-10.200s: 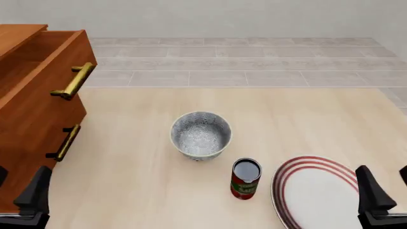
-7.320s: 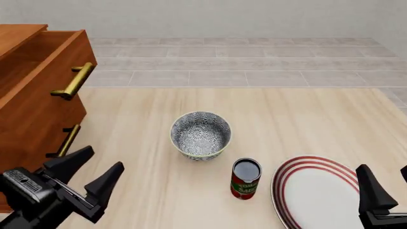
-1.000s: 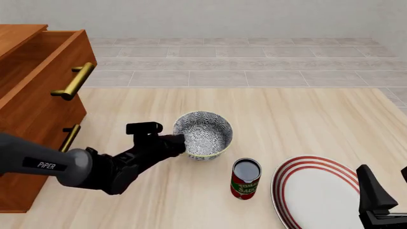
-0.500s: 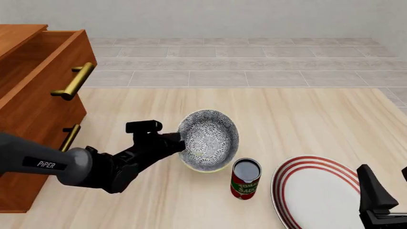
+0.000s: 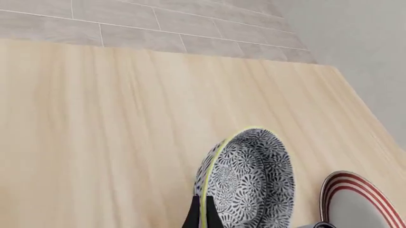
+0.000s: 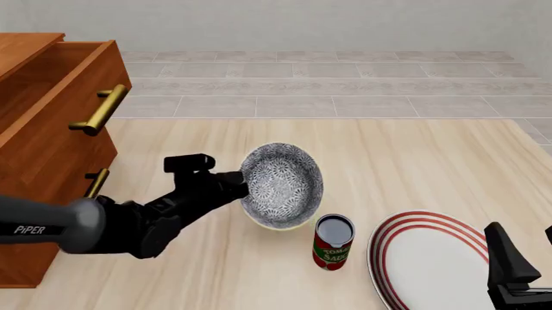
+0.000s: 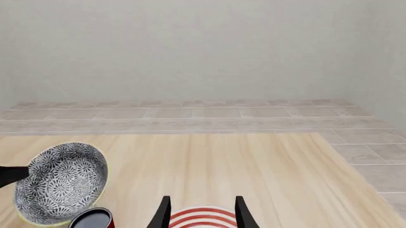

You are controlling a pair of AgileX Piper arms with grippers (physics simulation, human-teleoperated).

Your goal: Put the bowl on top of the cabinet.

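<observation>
one bowl [image 6: 280,185], one cabinet [image 6: 48,148], two hands

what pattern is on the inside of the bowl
Dense grey-and-white floral print on the bowl, with a pale yellowish rim; clearest in the left wrist view.

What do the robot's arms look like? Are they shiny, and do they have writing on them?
The left arm is a thick rounded tube, grey fading to matte black, with "PiPER" in white letters. Its left gripper is black and blocky, with a small box on top. Of the right gripper only two slim, pointed black jaws show. No cables are visible.
</observation>
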